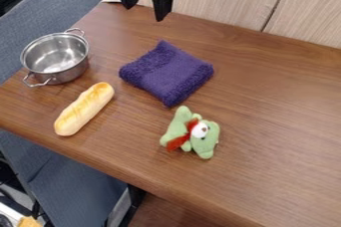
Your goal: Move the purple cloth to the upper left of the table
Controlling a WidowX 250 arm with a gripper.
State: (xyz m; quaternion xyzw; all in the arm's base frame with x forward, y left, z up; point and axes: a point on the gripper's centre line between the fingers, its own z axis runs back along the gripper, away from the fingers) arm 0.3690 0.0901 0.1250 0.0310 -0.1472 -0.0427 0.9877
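Claw: the black claw (pixel 144 14) is hanging over the bench's far edge, its two fingers (pixel 162 7) spreading apart with nothing between them.
Purple cloth: the purple cloth (pixel 166 73) is lying folded on the bench (pixel 279 121), below the claw and slightly to its right in the view, well apart from the fingertips.
Step in hand: the task is apparently standing at the approach, the cloth waiting to be grasped.
Next move: this is probably calling for bringing the open claw over the cloth, lowering it and closing on a raised fold, then lifting and carrying the cloth to the upper left, likely the bench area near and below where the claw is hanging now.
Metal pot: the metal pot (pixel 69 73) is standing upright to the claw's lower left, its two loop handles sticking out.
Pot's inside: the shiny inner wall and bottom are showing, with no food or other object sitting there.
Bread: the loaf (pixel 84 109) is lying below the claw and to its left, just beside the pot.
Green plush: the toy (pixel 192 133) is resting farther below the claw than the cloth.
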